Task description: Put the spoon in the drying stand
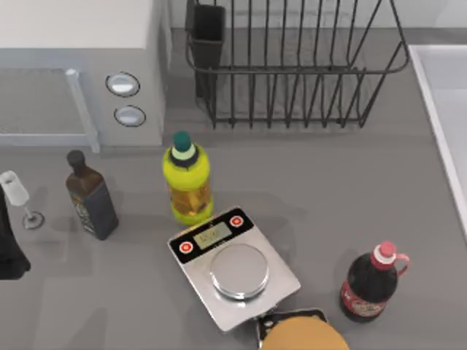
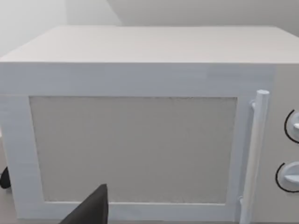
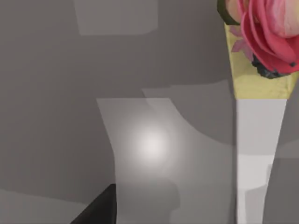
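1 black drying stand (image 1: 292, 73), utensil cup (image 1: 208, 33) upright.

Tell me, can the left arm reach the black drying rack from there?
Probably not straight. The left arm sits at the table's left edge, with the microwave between it and the drying stand; it must likely go around.

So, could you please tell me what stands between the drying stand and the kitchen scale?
In the top view, the yellow bottle stands between the drying stand and the kitchen scale, slightly toward the left.

Bare table fronts drying stand (image 1: 292, 80); yellow bottle (image 1: 188, 179) perhaps crowds left.
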